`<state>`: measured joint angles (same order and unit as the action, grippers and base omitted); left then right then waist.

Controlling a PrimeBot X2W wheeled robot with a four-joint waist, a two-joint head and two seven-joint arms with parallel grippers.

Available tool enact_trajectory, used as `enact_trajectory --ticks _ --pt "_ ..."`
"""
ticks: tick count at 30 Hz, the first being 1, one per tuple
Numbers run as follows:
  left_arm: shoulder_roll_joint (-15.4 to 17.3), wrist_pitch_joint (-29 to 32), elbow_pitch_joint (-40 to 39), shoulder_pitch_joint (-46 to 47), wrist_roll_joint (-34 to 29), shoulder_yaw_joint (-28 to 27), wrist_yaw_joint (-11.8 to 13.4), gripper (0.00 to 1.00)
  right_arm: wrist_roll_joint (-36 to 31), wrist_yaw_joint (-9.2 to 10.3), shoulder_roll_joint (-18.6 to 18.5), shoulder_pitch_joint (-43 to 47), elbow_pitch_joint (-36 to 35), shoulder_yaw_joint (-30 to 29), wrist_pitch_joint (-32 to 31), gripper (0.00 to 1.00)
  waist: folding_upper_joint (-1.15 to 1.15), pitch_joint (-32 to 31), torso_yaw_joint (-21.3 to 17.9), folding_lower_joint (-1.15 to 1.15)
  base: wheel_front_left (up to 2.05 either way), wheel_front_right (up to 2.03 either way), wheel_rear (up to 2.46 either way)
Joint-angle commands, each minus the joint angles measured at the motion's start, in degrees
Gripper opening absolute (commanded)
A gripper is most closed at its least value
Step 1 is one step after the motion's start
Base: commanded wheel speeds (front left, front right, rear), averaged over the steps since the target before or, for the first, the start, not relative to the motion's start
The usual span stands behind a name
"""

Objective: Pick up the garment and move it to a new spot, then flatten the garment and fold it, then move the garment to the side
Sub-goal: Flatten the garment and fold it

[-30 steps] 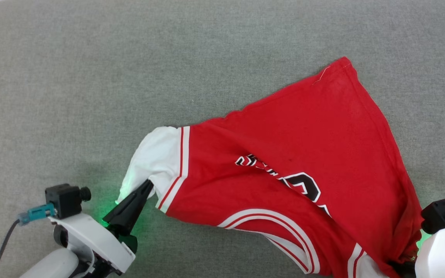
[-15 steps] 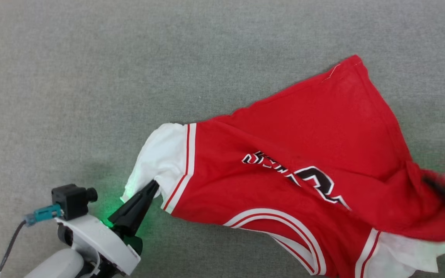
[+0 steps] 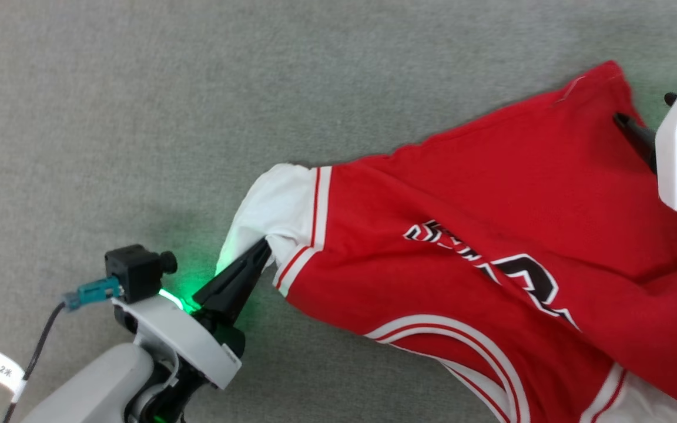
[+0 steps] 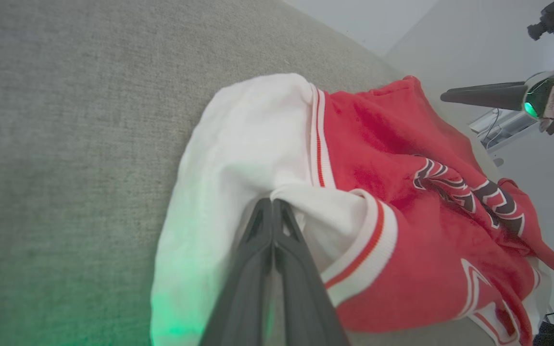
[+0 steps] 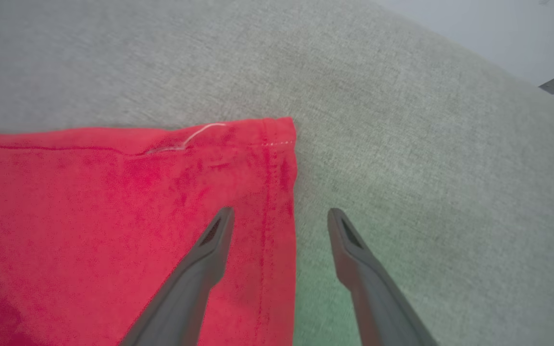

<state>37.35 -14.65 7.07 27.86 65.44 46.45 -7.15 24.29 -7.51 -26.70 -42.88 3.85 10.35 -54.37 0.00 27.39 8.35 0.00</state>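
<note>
Head view: the garment (image 3: pixel 491 194) is clamped at a white sleeve by the left tool (image 3: pixel 262 252); the right tool (image 5: pixel 281 216) is spread apart over its red corner.

The left gripper (image 3: pixel 263 251) is angled up from the lower left of the head view, its two dark fingers pressed together on the white sleeve of the garment (image 3: pixel 491 194). The right gripper (image 5: pixel 282 214) is held at the upper right, its fingers spread wide apart.
</note>
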Motion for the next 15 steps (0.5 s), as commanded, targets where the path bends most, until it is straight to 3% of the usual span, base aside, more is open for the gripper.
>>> enact_trajectory --ticks 1,8,9,11,15 --pt "-0.30 -0.01 0.29 0.75 -0.30 0.14 -0.30 0.00 -0.38 0.04 -0.44 -1.14 1.22 1.03 0.72 1.00 0.00 2.08 2.12 0.00 0.00 0.00 0.00" --pt "-1.80 -0.14 1.84 2.33 0.04 1.50 -0.25 0.00 0.43 0.04 -1.50 -4.56 11.98 7.44 3.86 1.00 0.00 3.22 3.48 0.00 0.00 0.00 0.00" --pt "-1.94 -0.15 2.01 2.38 0.21 1.75 -0.26 0.00 1.11 0.00 -1.55 -4.45 13.04 8.49 3.80 0.61 0.00 3.13 3.51 0.00 0.00 0.00 0.00" --pt "-2.17 -0.25 2.36 2.36 0.75 2.07 -0.27 0.00 2.23 -0.01 -1.36 -4.32 14.42 9.47 4.94 0.00 0.00 2.75 3.47 0.00 0.00 0.00 0.00" --pt "-3.12 -0.38 1.20 2.32 4.08 1.75 -0.30 0.00 4.28 -0.01 -0.98 -4.88 15.54 9.29 9.66 0.00 0.00 1.29 3.13 0.00 0.00 0.00 0.00"
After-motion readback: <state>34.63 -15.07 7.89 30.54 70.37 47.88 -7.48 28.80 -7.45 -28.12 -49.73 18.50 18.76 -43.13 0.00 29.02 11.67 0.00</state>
